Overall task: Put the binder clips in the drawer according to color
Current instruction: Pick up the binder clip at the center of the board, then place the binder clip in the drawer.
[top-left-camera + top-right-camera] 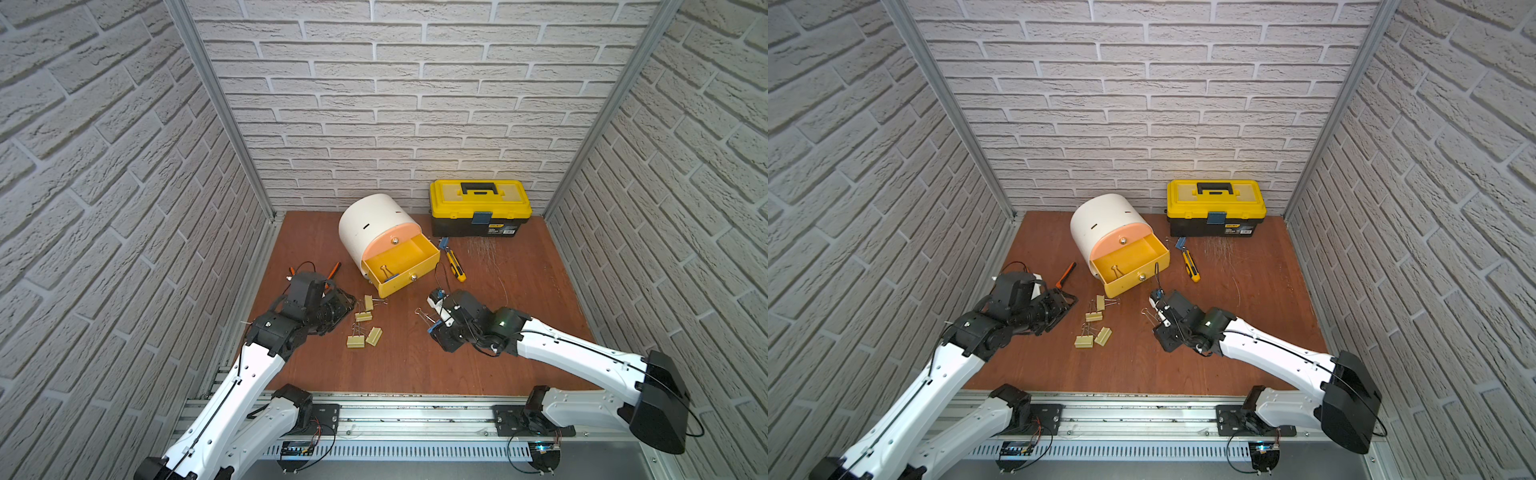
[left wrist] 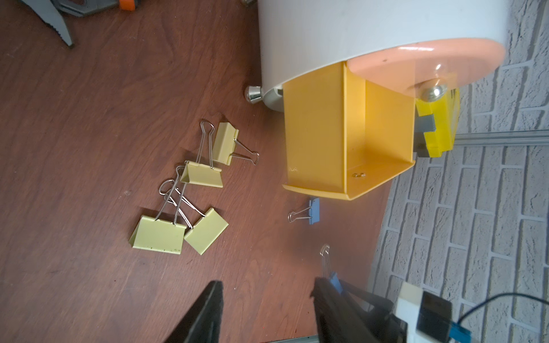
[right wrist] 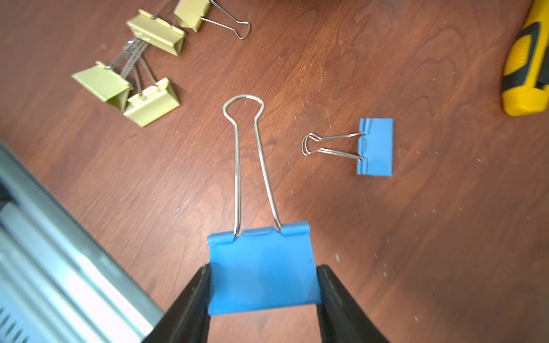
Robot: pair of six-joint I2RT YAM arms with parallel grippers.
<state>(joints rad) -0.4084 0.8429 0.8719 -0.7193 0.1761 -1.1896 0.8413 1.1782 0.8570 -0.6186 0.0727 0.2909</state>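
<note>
My right gripper (image 3: 263, 285) is shut on a blue binder clip (image 3: 261, 264) well above the table; its wire handles point away from the jaws. A second blue clip (image 3: 375, 147) lies flat nearby, and a third (image 1: 444, 243) lies behind the drawer. Several pale yellow clips (image 1: 363, 322) lie in a loose cluster between the arms. The white cabinet (image 1: 374, 224) has its yellow drawer (image 1: 415, 253) pulled out, with a clip (image 1: 387, 272) inside. My left gripper (image 2: 267, 294) is open and empty beside the yellow clips (image 2: 202, 175).
A yellow-and-black toolbox (image 1: 480, 203) stands against the back wall. A yellow utility knife (image 1: 456, 266) lies right of the drawer. Orange-handled pliers (image 1: 1067, 274) lie behind my left gripper. Brick walls close in three sides; a metal rail (image 1: 415, 411) runs along the front.
</note>
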